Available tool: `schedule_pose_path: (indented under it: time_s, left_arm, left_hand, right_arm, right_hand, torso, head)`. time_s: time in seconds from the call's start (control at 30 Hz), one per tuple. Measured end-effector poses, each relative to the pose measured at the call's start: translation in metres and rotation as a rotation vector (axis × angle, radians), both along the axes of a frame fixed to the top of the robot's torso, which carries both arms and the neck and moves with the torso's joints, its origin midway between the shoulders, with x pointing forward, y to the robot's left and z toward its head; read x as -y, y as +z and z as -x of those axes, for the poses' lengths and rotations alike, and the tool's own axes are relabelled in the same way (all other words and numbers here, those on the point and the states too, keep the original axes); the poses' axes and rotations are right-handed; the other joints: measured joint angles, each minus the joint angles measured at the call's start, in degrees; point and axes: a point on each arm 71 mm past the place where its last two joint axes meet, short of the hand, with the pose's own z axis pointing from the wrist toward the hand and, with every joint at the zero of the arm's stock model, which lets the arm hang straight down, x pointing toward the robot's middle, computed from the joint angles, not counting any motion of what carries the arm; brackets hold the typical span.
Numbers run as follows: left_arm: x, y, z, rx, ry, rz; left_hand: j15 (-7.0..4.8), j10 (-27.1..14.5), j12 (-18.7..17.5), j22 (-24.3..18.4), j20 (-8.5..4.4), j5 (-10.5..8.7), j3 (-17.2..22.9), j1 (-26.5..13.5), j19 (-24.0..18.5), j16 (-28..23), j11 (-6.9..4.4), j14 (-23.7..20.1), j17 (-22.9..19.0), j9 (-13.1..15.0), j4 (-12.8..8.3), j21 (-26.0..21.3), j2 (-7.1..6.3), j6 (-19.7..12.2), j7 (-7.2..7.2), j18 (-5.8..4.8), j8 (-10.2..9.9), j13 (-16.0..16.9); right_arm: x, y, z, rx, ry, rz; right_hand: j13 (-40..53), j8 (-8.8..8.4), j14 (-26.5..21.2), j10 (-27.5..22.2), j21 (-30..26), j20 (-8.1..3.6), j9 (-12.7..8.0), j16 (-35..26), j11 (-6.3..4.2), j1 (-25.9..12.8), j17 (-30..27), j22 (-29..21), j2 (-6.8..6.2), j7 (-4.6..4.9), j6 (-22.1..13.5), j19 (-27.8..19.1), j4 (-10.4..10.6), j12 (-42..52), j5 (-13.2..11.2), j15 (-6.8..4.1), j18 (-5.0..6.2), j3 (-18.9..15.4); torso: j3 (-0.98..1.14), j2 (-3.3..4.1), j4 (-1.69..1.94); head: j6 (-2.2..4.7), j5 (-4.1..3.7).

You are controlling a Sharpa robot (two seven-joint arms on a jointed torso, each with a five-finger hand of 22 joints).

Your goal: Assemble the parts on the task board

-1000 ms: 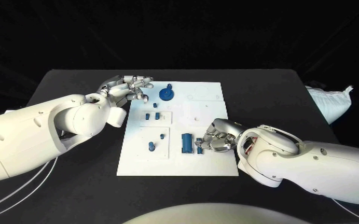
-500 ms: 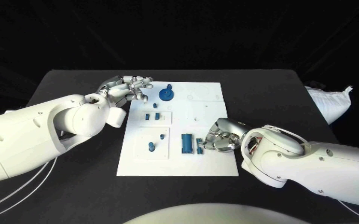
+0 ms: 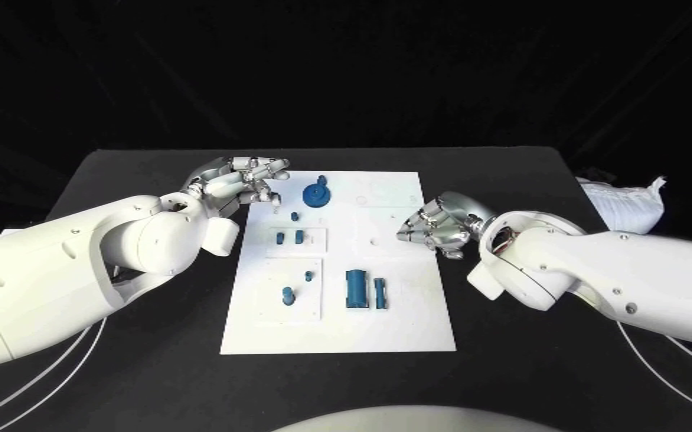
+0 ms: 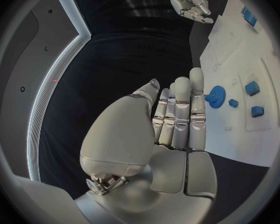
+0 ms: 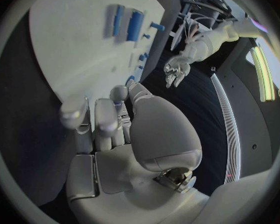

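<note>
Both hands hold nothing: the left hand [image 3: 242, 178] hovers, fingers partly curled, near the gear [image 3: 316, 192] on the task board [image 3: 404, 292]; the right hand [image 3: 437, 225], loosely curled, could knock loose parts [image 3: 365, 289] if it sweeps low.

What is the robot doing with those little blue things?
It is putting small blue plastic parts together on a flat white task board. Right now neither hand holds anything. The left hand hovers at the board's far left corner, beside the round blue gear. The right hand is over the board's right edge. Two upright blue blocks sit untouched.
</note>
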Motion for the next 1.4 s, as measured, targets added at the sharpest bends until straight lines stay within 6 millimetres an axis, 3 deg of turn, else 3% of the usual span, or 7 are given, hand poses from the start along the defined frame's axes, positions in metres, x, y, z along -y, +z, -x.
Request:
schedule_pose_path:
  time_s: [0.1, 0.4, 0.57, 0.77, 1.0, 1.23, 1.4]
  left_arm:
    - [-0.002, -0.001, -0.004, 0.005, 0.022, 0.011]
    - [-0.012, -0.004, -0.021, 0.038, 0.116, 0.033]
    - [-0.010, -0.007, -0.032, 0.056, 0.164, 0.039]
    - [-0.004, -0.010, -0.036, 0.059, 0.195, 0.046]
    - [-0.003, -0.015, -0.030, 0.047, 0.198, 0.041]
    - [0.011, -0.025, -0.009, 0.044, 0.214, 0.024]
    - [0.021, -0.031, 0.010, 0.069, 0.254, -0.011]
  left_hand:
    - [0.23, -0.15, 0.30, -1.39, 0.26, 0.00, -0.53, -0.13, -2.32, -2.94, -0.03, -2.76, -1.49, 0.00, 0.24, -2.22, -0.13, -0.09, -0.09, 0.00, 0.46, -0.05]
    - [3.03, 1.13, -5.76, -13.00, 3.25, 0.00, -1.37, 0.88, -12.86, -27.75, 1.20, -8.55, -12.34, -0.18, 1.28, -15.48, 0.12, -1.11, -0.07, 0.00, -0.93, -4.51]
    - [4.97, 0.67, -10.98, -20.10, 5.51, 0.00, -1.62, 1.41, -16.87, -38.93, 2.05, -8.98, -16.28, -0.23, 1.49, -20.42, 0.20, -0.97, 0.07, 0.01, -2.57, -5.52]
    - [6.16, -0.89, -13.45, -25.64, 6.78, 0.00, -2.45, 0.96, -21.63, -44.88, 2.79, -11.02, -19.25, -0.45, 0.65, -20.64, 0.74, -1.37, 0.54, 0.00, -3.79, -5.75]
    - [4.09, -14.56, -15.85, -33.02, 3.17, -3.07, -4.95, -19.57, -32.90, -47.92, 0.44, -24.13, -21.74, -2.83, -1.84, -23.03, 2.43, -14.27, -2.25, -1.13, -6.11, -8.06]
    - [1.10, -25.27, -18.05, -38.60, 0.27, -4.00, -7.16, -35.61, -41.63, -50.09, -1.51, -34.34, -23.77, -3.65, -4.56, -23.47, 3.00, -24.34, -4.54, -2.67, -8.78, -8.84]
    - [-0.84, -31.08, -20.73, -41.65, -1.31, -4.27, -9.04, -44.32, -46.36, -51.89, -4.31, -39.92, -26.53, -3.81, -6.83, -23.78, 3.12, -29.82, -6.02, -3.53, -11.02, -9.01]
  right_arm:
    - [0.005, 0.004, -0.020, 0.012, -0.049, -0.136]
    - [0.013, 0.008, -0.071, 0.085, -0.166, -0.418]
    - [0.012, 0.005, -0.090, 0.110, -0.197, -0.507]
    - [0.011, 0.003, -0.102, 0.127, -0.206, -0.561]
    - [0.004, 0.001, -0.096, 0.118, -0.206, -0.570]
    - [-0.025, -0.001, -0.073, 0.119, -0.209, -0.617]
    - [-0.044, 0.000, -0.055, 0.145, -0.240, -0.647]
  right_hand:
    - [-6.57, -0.69, -5.83, -4.19, -12.47, 0.96, -0.49, -17.40, 1.06, 1.13, -15.83, -15.15, 0.03, 1.17, -1.47, -8.30, -0.89, -8.10, -1.74, 1.03, 2.59, 0.50]
    - [-30.64, -1.96, -18.43, -9.91, -37.79, 5.96, -4.22, -46.73, 5.34, 4.22, -33.48, -32.65, -0.29, 3.60, -4.07, -16.60, -2.34, -26.95, -5.96, 6.79, 2.62, 5.74]
    - [-41.95, -1.95, -18.89, -9.33, -47.97, 8.33, -7.85, -55.39, 6.53, 4.25, -41.65, -40.26, -0.26, 4.51, -4.91, -14.38, -3.46, -30.78, -5.96, 8.75, 2.61, 7.29]
    - [-47.78, -2.05, -17.81, -9.30, -52.89, 8.28, -10.28, -58.67, 6.60, 1.88, -46.30, -44.22, 0.04, 4.53, -5.39, -11.67, -5.11, -31.36, -5.99, 8.59, 2.61, 7.19]
    - [-50.12, -4.51, -33.62, -24.13, -57.06, 5.44, -13.33, -61.27, 4.59, -17.38, -49.16, -46.48, 0.77, 1.78, -18.44, -25.88, -6.91, -34.46, -8.49, 5.25, 1.24, 4.05]
    - [-53.15, -5.18, -46.18, -35.87, -60.21, 3.20, -15.63, -61.83, 1.54, -32.43, -51.24, -49.61, 1.03, -0.37, -28.78, -37.15, -7.47, -35.32, -10.40, 3.49, -0.54, 1.46]
    - [-54.92, -5.28, -52.88, -42.15, -61.88, 1.73, -16.93, -62.14, -0.26, -40.47, -53.41, -51.42, 1.08, -2.33, -34.31, -43.15, -7.68, -35.62, -13.18, 3.05, -1.42, 0.15]
  torso:
    - [-0.14, -0.53, 0.02]
    - [-0.18, -2.63, -0.59]
    - [-0.03, -3.61, -0.88]
    - [0.12, -4.22, -1.01]
    - [0.32, -4.51, -1.25]
    - [1.28, -6.09, -2.26]
    - [1.87, -7.01, -2.84]
  head:
    - [0.70, -0.18]
    - [4.39, 0.00]
    - [6.48, -0.08]
    - [8.22, -0.01]
    - [8.27, 0.74]
    - [9.28, 3.82]
    - [9.73, 5.25]
